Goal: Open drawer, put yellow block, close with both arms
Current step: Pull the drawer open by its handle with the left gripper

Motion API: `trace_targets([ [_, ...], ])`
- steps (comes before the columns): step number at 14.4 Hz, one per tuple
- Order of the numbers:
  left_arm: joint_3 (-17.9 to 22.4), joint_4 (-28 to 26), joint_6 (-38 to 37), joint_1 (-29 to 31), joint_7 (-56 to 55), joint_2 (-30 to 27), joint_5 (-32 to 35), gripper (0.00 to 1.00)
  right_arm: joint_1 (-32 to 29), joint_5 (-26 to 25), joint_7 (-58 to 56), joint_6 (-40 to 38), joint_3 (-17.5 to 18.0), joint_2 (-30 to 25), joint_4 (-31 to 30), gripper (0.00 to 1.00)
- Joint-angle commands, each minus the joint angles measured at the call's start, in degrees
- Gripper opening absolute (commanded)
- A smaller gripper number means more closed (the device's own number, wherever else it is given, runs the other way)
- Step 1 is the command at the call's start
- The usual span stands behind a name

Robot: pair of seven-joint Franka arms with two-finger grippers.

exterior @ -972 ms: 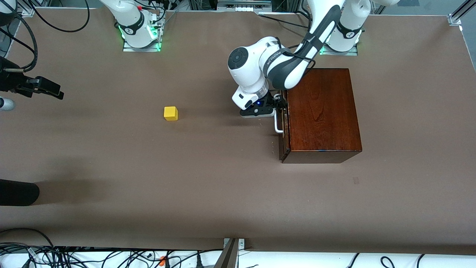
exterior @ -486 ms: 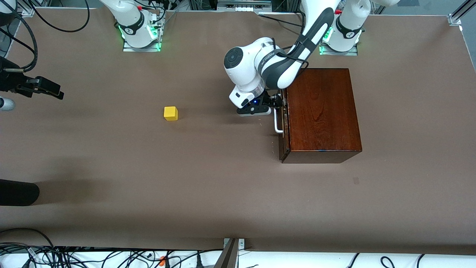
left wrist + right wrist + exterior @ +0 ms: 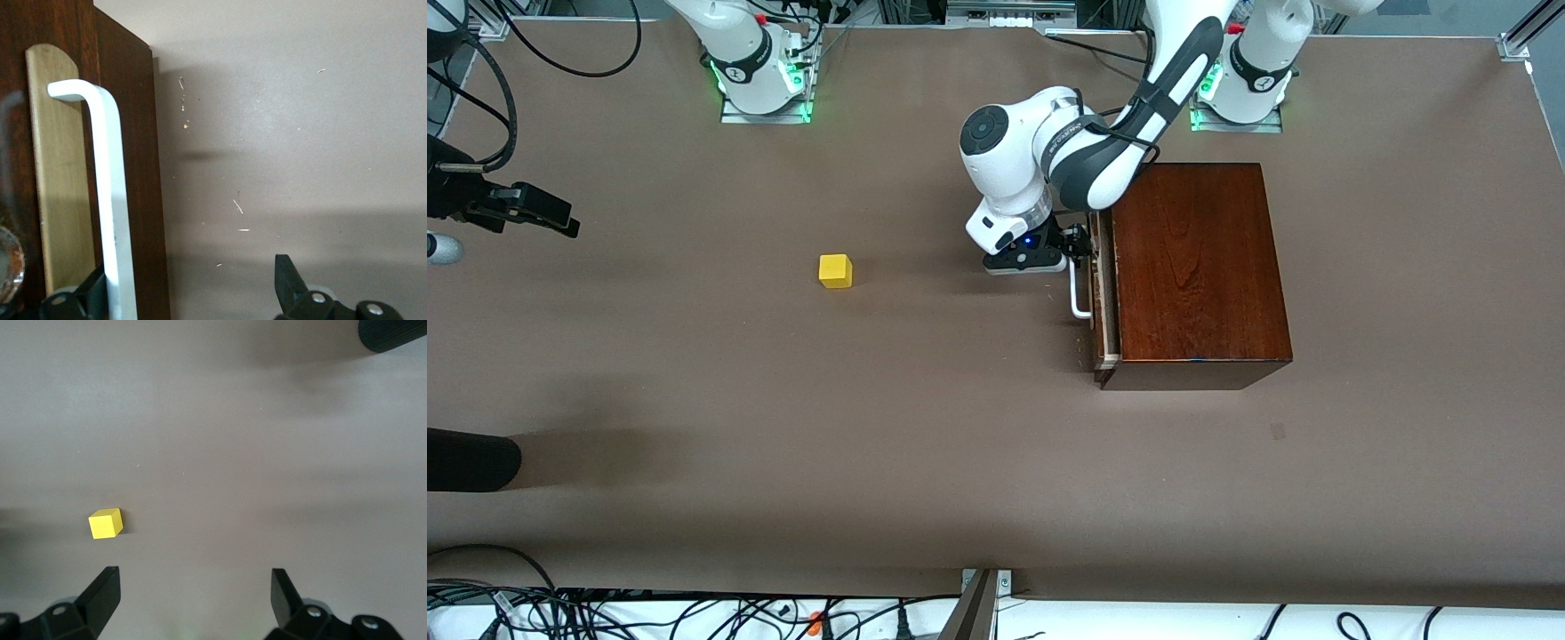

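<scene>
One open end effector (image 3: 193, 293) astride drawer handle (image 3: 110, 200); other (image 3: 193, 593) open, block (image 3: 106, 523) apart.

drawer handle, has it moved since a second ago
Yes. The white handle has slid away from the wooden box, toward the yellow block, so the drawer is slightly open.

A wide table (image 3: 694, 400) is being covered by a plain brown mat, and soft shadows are being cast across it. Along the edge nearest the front camera, a white strip (image 3: 1227, 622) is being crossed by tangled black cables (image 3: 560, 609), and a metal bracket (image 3: 983, 587) is being held at the middle of that edge. Toward the right arm's end, more black cables (image 3: 498, 98) are being draped over the table's farther corner. At the farther corner toward the left arm's end, an aluminium frame piece (image 3: 1516, 44) is being shown.
</scene>
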Motion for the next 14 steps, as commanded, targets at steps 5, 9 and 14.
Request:
trace_targets([
  [5,0.13,6.88,3.21,-2.47,-0.03,3.56,-3.48,1.0,-0.2,0.27,-0.06,0.07,0.05,0.09,0.07,1.0],
  [9,0.13,7.41,3.21,-2.56,0.15,3.66,-3.57,1.0,-0.2,0.27,-0.06,-0.1,0.05,0.01,0.16,1.0],
  [14,0.13,8.64,1.81,-2.38,4.01,2.78,-3.57,1.0,-0.2,0.27,-0.06,-0.1,0.05,0.09,0.07,1.0],
])
